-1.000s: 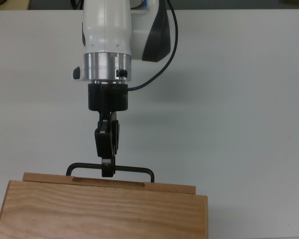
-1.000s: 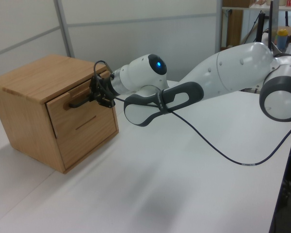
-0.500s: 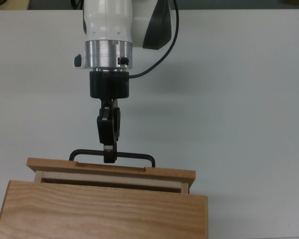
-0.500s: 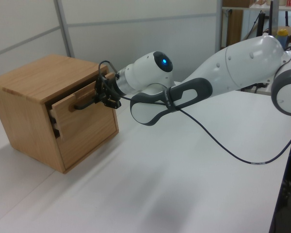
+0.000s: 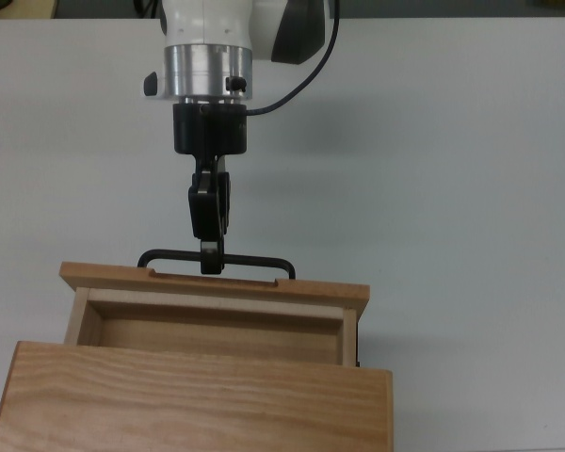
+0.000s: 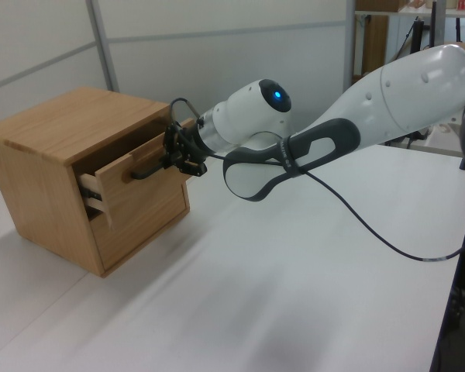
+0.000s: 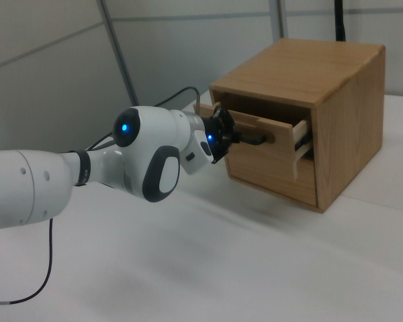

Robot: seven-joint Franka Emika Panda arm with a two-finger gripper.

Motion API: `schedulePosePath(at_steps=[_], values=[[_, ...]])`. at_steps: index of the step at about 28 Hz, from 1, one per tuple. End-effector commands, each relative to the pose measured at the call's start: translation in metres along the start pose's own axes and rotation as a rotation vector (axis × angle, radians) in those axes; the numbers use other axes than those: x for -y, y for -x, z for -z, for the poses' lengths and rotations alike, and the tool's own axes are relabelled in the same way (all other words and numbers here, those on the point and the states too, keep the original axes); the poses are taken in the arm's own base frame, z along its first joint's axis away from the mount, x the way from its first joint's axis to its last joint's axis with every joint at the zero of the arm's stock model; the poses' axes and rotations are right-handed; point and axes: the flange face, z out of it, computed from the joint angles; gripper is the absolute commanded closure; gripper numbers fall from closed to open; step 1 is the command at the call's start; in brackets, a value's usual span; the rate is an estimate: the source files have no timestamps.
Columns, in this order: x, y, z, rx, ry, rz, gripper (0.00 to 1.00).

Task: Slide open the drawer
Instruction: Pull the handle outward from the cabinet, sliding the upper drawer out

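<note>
We're seeing the arm (image 6: 387, 93) stretching out level across the table (image 5: 471, 188), with the gripper (image 5: 211, 256) pinching the handle (image 5: 254, 257) mid-bar, jaws narrow. The drawer (image 5: 212, 306) is sitting partway out of the cabinet (image 6: 54, 147), its long axis running across the top view and its front facing the arm.

My arm reaches out nearly level, wrist straight and in line with the forearm. In the top view my gripper (image 5: 211, 262) points toward the bottom edge, its fingers (image 5: 210, 212) pressed close together around a thin bar. A black cable loops off my wrist.
</note>
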Motion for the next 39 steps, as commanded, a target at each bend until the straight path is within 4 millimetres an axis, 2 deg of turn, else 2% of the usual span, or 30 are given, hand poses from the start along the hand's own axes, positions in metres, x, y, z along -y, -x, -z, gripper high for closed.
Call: schedulePosePath(at_steps=[1, 9, 20, 31, 39], values=[[-0.027, 0.004, 0.014, 0.003, 0.087, 0.03, 1.0], [-0.028, 0.005, 0.018, 0.001, 0.227, 0.054, 1.0], [-0.011, 0.003, 0.033, -0.004, 0.288, 0.052, 1.0], [0.005, 0.001, 0.065, -0.01, 0.363, 0.05, 1.0], [0.006, 0.0, 0.084, -0.013, 0.45, 0.052, 1.0]])
